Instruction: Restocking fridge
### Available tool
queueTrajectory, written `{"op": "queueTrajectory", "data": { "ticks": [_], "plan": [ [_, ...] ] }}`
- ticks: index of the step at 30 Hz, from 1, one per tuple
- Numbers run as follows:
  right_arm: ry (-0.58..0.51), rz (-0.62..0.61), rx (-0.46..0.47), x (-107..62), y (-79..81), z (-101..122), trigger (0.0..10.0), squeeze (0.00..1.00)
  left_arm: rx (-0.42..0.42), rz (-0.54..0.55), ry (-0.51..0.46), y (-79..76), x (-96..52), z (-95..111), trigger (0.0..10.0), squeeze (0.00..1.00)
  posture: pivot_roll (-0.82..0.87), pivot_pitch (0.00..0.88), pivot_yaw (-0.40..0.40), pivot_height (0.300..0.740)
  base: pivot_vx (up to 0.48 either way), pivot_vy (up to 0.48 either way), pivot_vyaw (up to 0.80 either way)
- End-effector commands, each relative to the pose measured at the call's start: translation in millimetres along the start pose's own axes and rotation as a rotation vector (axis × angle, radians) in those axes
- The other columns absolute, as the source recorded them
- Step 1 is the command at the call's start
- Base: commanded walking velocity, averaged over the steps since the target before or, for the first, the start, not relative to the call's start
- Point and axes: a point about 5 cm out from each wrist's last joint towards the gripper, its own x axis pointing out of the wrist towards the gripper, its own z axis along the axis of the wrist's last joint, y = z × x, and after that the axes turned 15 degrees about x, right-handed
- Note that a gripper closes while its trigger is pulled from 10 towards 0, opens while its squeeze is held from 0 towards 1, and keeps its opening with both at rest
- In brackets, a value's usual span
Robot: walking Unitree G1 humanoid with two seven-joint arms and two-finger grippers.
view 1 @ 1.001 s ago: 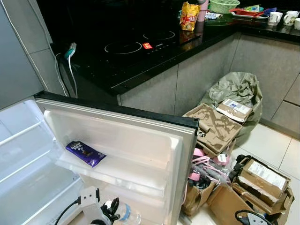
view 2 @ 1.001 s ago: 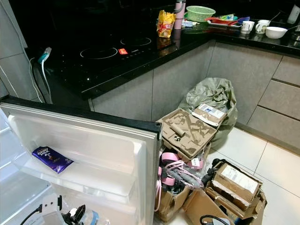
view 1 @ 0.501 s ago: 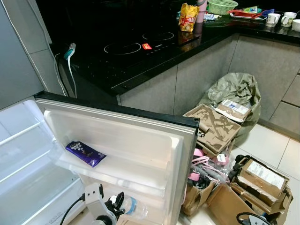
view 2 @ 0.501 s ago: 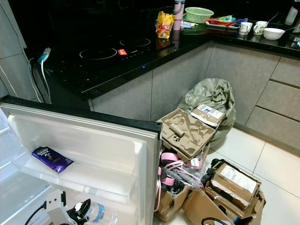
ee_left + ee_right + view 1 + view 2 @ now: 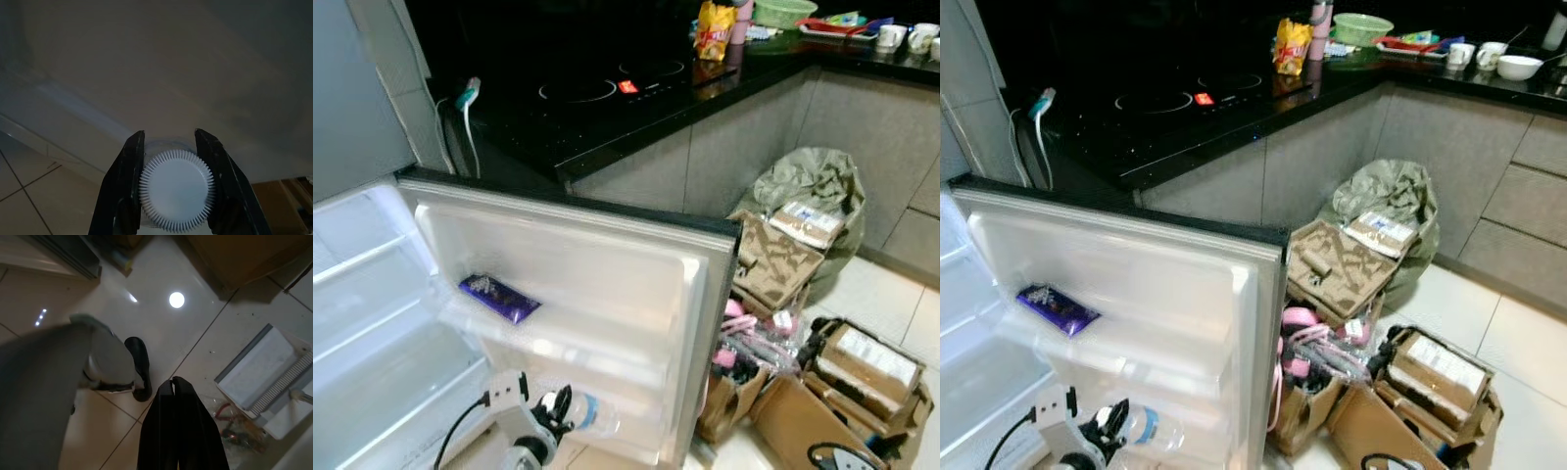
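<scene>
While left gripper (image 5: 173, 183) clamps one bottle (image 5: 590, 415) — one chocolate bar (image 5: 498, 297) shelved.

The fridge door (image 5: 607, 294) stands open before the robot, the fridge interior (image 5: 372, 323) to its left. A chocolate bar (image 5: 499, 298) lies on the upper door shelf (image 5: 587, 343); below it, at the lower door shelf, the left gripper (image 5: 558, 409) holds a water bottle (image 5: 592, 415) by the cap between its jaws. Behind the door runs the surface (image 5: 607, 117) — a snack bag (image 5: 715, 29) on it. Right of the door, cardboard boxes (image 5: 842, 382) crowd the floor (image 5: 871, 284), a stuffed bag (image 5: 808, 186) behind them.
</scene>
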Motion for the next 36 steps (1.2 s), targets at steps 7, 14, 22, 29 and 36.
{"op": "queueTrajectory", "data": {
  "ticks": [7,14,22,29,36],
  "plan": [
    [-0.036,-0.001,0.037,-0.2,-2.0,8,10.0,0.0,0.014,-0.069,-0.051,-13.7,9.8,9,10.0,0.0,-0.12,0.0,0.013,0.62,0.0,0.0,0.0],
    [-0.033,-0.006,0.04,-0.1,-2.5,10,10.0,0.0,0.025,-0.125,-0.095,-23.1,17.7,18,10.0,0.0,-0.13,0.0,0.014,0.595,0.0,0.0,0.0],
    [-0.047,-0.007,0.061,-0.7,-4.7,13,10.0,0.0,0.061,-0.219,-0.13,-37.6,24.6,26,10.0,0.0,-0.13,0.0,0.016,0.565,0.0,0.0,0.0],
    [-0.059,-0.007,0.071,-0.8,-5.3,15,10.0,0.0,0.134,-0.325,-0.168,-56.3,32.3,35,10.0,0.0,-0.13,0.0,0.016,0.565,0.0,0.0,0.0],
    [-0.06,-0.007,0.075,-0.8,-5.4,16,10.0,0.0,0.267,-0.491,-0.192,-79.7,38.5,45,10.0,0.0,-0.13,0.0,0.017,0.565,0.0,0.0,0.0]
  ]
}}
